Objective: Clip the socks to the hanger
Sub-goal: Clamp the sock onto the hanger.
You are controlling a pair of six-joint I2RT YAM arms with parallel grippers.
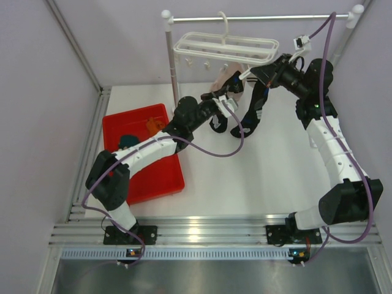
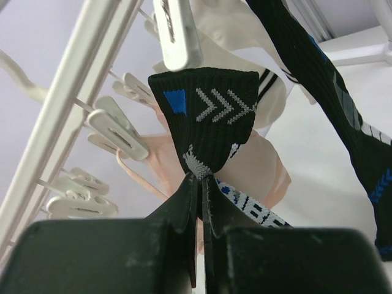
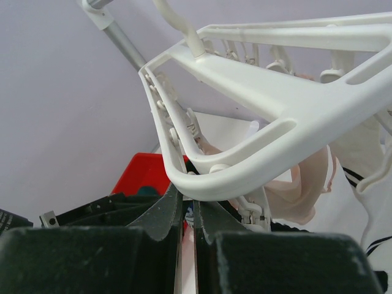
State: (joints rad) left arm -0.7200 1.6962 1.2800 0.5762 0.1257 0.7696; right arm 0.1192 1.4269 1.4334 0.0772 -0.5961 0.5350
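Black sock point(image 2: 211, 116) pinched in L jaws — R jaws together, tips at hanger point(image 3: 294, 116) rim.

Pale lilac walls point(image 1: 37, 92) around a white tabletop point(image 1: 257, 171), aluminium rail point(image 1: 208, 236) at near edge.

The hanger point(image 1: 226, 44) is a white plastic grid frame, hung by its hook from the rail point(image 1: 263, 17) with small clips point(image 2: 116, 128) dangling beneath. Below it hang a long black sock point(image 1: 251, 116) with blue and grey patches, a pale peach sock point(image 2: 260, 165) and a white striped sock point(image 2: 272, 98). A chevron sock point(image 2: 211, 113) — black with a blue patch — sits with its cuff just under a clip. An orange sock point(image 1: 153, 124) and a teal sock point(image 1: 127, 141) lie in the red tray point(image 1: 159, 177).
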